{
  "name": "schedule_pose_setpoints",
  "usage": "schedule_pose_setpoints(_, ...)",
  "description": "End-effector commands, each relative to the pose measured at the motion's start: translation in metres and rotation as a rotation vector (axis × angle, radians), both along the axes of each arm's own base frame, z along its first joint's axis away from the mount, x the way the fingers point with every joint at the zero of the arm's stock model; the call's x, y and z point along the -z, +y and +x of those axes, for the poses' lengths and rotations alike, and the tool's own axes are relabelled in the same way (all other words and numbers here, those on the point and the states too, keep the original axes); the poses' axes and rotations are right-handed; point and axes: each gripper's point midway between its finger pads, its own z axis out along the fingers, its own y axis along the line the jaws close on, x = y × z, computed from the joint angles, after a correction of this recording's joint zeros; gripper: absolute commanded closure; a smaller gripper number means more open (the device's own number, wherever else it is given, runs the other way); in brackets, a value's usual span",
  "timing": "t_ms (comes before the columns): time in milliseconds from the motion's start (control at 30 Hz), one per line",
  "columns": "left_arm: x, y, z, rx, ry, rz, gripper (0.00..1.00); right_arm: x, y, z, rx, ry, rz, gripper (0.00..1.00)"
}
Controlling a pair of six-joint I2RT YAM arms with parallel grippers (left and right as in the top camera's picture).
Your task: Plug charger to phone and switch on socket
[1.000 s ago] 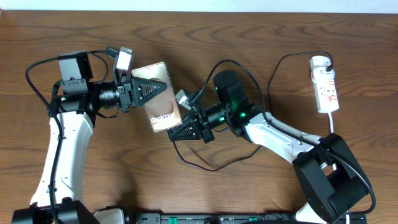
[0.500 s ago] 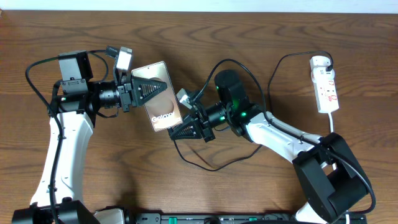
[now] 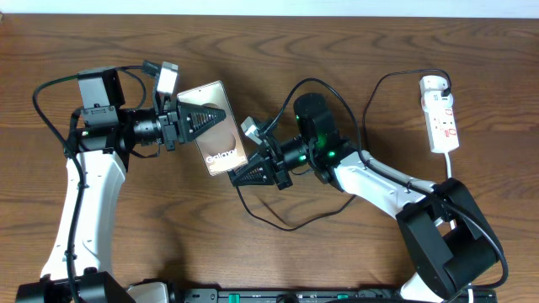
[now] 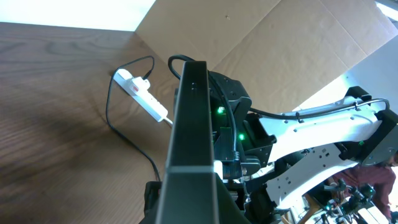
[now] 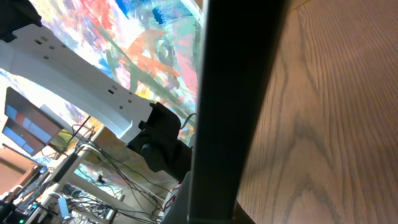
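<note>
The bronze-brown phone (image 3: pixel 216 128) with "Galaxy" lettering is held off the table, and my left gripper (image 3: pixel 190 123) is shut on its upper part. In the left wrist view the phone (image 4: pixel 188 130) shows edge-on as a dark slab. My right gripper (image 3: pixel 249 174) is at the phone's lower right end, fingers together, and the thin black charger cable (image 3: pixel 278 225) runs up into it. The plug tip is hidden. The phone fills the right wrist view (image 5: pixel 239 93) edge-on. The white socket (image 3: pixel 440 114) lies at the far right, and it also shows in the left wrist view (image 4: pixel 140 93).
The charger cable loops on the wooden table (image 3: pixel 354 50) below the right arm and arcs up to the socket's top end. The right arm's base (image 3: pixel 446 244) stands at the lower right. The left arm (image 3: pixel 88 194) runs down the left side.
The phone has barely shifted in the left gripper. The right gripper has barely moved, staying against the phone's lower end.
</note>
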Motion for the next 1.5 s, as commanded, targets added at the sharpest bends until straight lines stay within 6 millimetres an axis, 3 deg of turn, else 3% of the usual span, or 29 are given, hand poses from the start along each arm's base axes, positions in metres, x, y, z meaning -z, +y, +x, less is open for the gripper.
schedule_pose_setpoints(0, 0.0035, -0.0012, 0.0017, -0.013, -0.010, 0.025, 0.93, -0.0173, -0.0035, 0.0163, 0.039, -0.064, 0.038, 0.99)
schedule_pose_setpoints(1467, 0.0039, 0.0032, 0.0039, -0.029, -0.006, 0.026, 0.92, -0.0178, -0.0082, 0.0231, 0.059, -0.055, 0.035, 0.99)
